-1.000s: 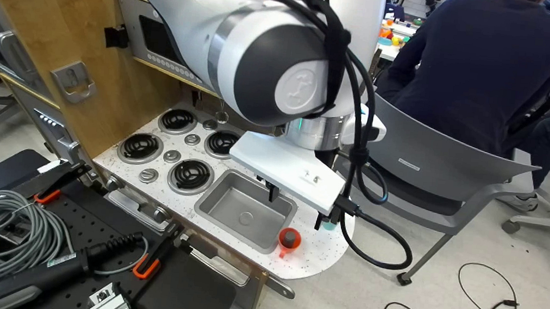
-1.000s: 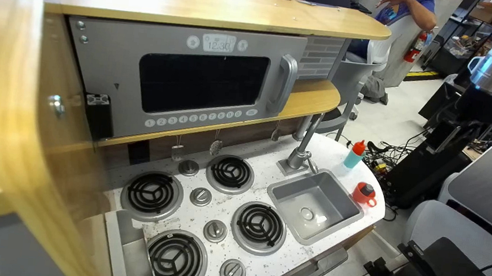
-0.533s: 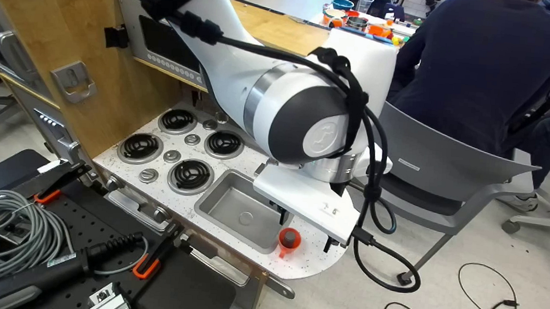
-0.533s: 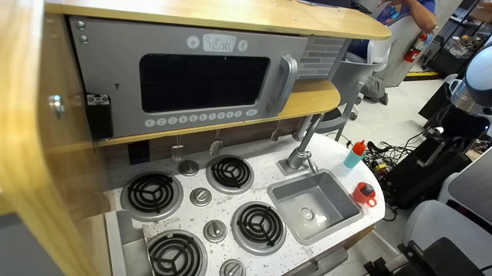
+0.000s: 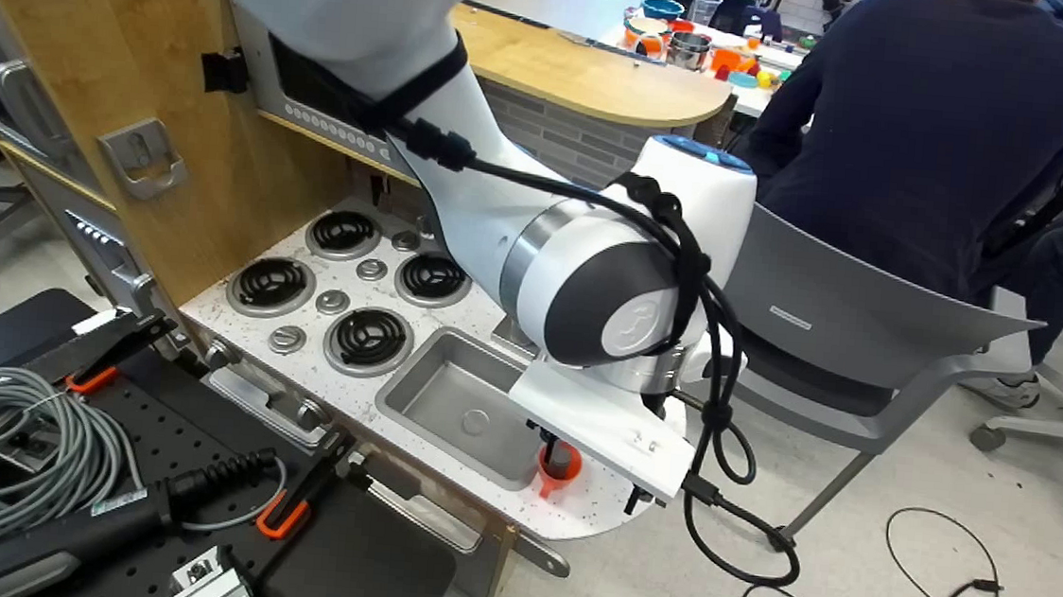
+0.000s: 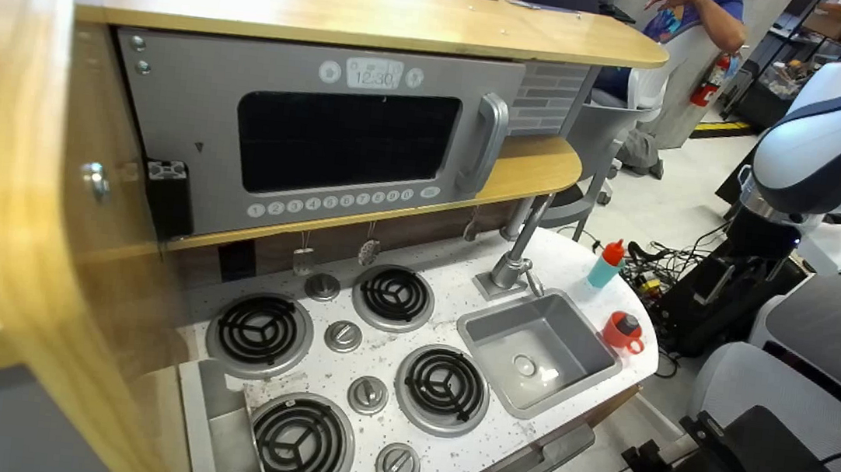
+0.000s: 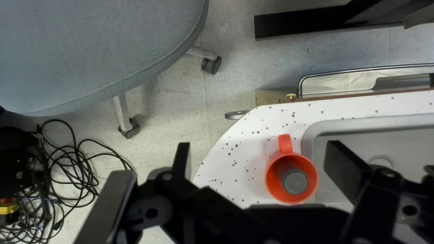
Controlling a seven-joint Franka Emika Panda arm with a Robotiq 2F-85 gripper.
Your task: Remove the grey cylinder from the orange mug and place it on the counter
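"Which step is it now, please?"

"In my opinion, the approach; the grasp is not yet made. I go from the left, as an exterior view shows it. First are the coil burners [image 5: 369, 340], then the steel sink [image 5: 442, 415]. Just beside the sink stands the orange mug [image 5: 559, 481], and the grey cylinder [image 7: 295, 182] is inside it, with its top showing at the mouth. If it leans, I cannot tell."

"And the gripper [image 5: 591, 478]?"

"It hangs above, a little to the right. The fingers [image 7: 183, 159] are spread widely and hold nothing. In the wrist view the mug appears between them, nearer to the finger on the sink side."

"So what does the next move ask?"

"I think it must centre over the cylinder, bring the fingers closer, and descend with one on each side, because the space inside the mug looks tight. Then lift straight until it is free of the rim."

"Is there room to put it down?"

"Right of the mug, yes, on the tabletop [image 5: 595, 510]. But the rounded edge comes soon, and beyond it are floor [image 5: 661, 584] and a chair [image 5: 807, 287]. A squeeze bottle [image 6: 604, 269] also stands on this end, apart from the mug. A cylinder could roll over the edge, so I would set it upright."
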